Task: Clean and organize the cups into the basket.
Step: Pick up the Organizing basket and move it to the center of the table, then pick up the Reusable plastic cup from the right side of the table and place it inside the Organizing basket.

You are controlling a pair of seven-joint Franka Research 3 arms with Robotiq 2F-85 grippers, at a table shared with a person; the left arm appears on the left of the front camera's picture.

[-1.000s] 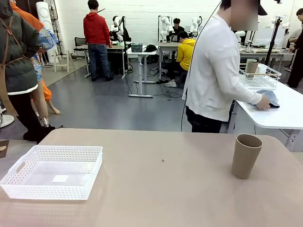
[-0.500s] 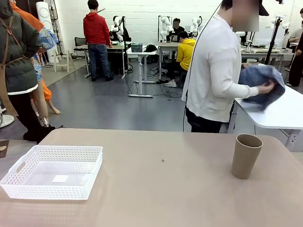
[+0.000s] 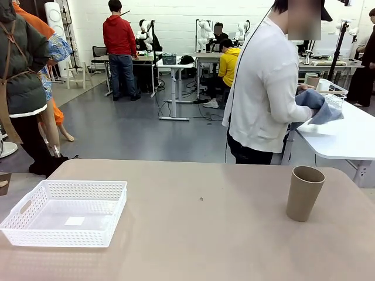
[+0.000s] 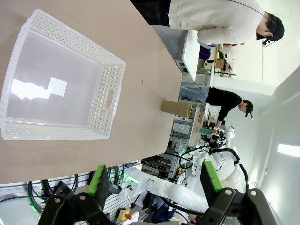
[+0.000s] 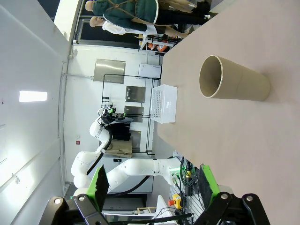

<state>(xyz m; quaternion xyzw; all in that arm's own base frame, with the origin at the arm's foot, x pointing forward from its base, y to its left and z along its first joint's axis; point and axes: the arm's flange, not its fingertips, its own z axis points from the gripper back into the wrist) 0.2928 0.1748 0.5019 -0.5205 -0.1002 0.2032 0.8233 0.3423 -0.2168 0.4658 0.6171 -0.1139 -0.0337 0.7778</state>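
Observation:
The tan-brown cup [image 3: 304,192] stands upright at the table's right side, also seen as the cup [image 5: 233,84] in the right wrist view and small [image 4: 176,108] in the left wrist view. The pale mint green cup is out of view. At the left front sits the white lattice basket [image 3: 17,233], holding nothing but its floor label; the left wrist view looks down on its wall [image 4: 107,99]. My left gripper [image 4: 154,180] hangs open back from the basket. My right gripper [image 5: 153,184] is open, well back from the tan cup.
Beyond the far edge a person in a white top [image 3: 263,93] stands turned to a white side table [image 3: 343,137], holding a blue-grey cloth [image 3: 318,105]. A wire basket [image 3: 328,93] with cups rests on that side table.
The person lifted the blue-grey cloth off the side table and now holds it bunched in front of the body. Cup, basket and both grippers stay put.

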